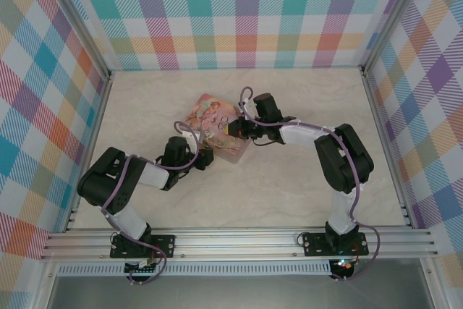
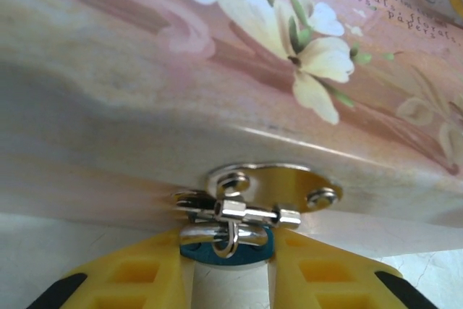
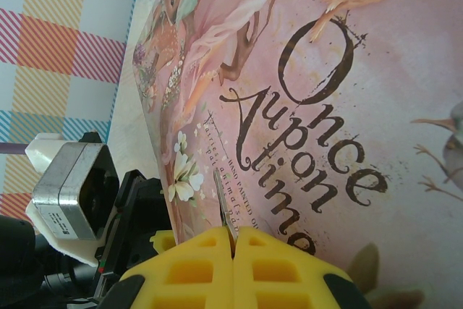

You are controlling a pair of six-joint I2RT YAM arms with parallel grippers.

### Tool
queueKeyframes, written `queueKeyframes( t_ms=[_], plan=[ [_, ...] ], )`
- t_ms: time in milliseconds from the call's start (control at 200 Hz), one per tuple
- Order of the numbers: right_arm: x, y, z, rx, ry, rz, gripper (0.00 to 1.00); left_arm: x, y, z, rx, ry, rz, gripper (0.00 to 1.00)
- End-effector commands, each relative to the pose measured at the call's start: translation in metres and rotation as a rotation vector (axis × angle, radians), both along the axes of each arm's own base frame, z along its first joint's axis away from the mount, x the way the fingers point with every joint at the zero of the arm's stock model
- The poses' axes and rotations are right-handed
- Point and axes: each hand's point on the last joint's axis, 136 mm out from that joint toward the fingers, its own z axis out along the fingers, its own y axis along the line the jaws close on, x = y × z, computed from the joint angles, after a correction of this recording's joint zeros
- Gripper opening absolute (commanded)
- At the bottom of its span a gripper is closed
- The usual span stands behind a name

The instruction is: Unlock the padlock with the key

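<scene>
Padlock (image 2: 204,252) is hung from the hasp (image 2: 269,187) on the near wall of the pink tin (image 1: 214,122), which is sat mid-surface (image 1: 289,193). Its teal body sits betw the yellow fingers (image 2: 137,274) of the left tool (image 2: 230,260), but that tool is part open, not yet clamped on the lock. Key (image 3: 219,197) is gripped in the right tool (image 3: 233,240), fingers pressed tight together w/ just the thin blade sticking out. It's held over the tin lid, a bit right & far of the lock.

Handling, imo: lock is prob light, hard, slick metal, and it'd likely swing on its shackle unless the body is pinched by its flat sides w/ the keyhole end left free. Keyhole can't be made out btw. Key looks stiff but tiny, so it could easily be twisted or slipped in the pads.

In the way: the tin's lower edge and the hasp are right on top of the lock, and the left wrist camera (image 3: 72,193) is crowded up beside the tin, so approach room for the key is judged tight.
</scene>
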Motion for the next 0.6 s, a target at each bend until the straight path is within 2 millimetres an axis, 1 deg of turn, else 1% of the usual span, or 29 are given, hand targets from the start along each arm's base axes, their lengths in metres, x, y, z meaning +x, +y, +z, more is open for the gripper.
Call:
queueKeyframes(
  t_ms=[0,125,200,280,500,595],
  plan=[
    [-0.031,-0.007,-0.04,-0.088,0.12,0.03,0.03,0.008,-0.013,0.037,-0.059,-0.109,-0.028,0.28],
    [-0.03,-0.007,-0.039,-0.087,0.116,0.031,0.03,0.008,-0.012,0.041,-0.06,-0.117,-0.022,0.28],
    [-0.03,-0.007,-0.04,-0.09,0.119,0.028,0.03,0.008,-0.011,0.042,-0.057,-0.123,-0.012,0.36],
    [-0.031,-0.007,-0.041,-0.091,0.123,0.027,0.03,0.01,-0.008,0.045,-0.054,-0.133,0.003,0.39],
    [-0.032,-0.007,-0.041,-0.089,0.126,0.029,0.03,0.014,-0.008,0.05,-0.05,-0.149,0.012,0.39],
    [-0.032,-0.007,-0.04,-0.088,0.124,0.03,0.03,0.014,-0.01,0.047,-0.049,-0.14,0.003,0.38]
  ],
)
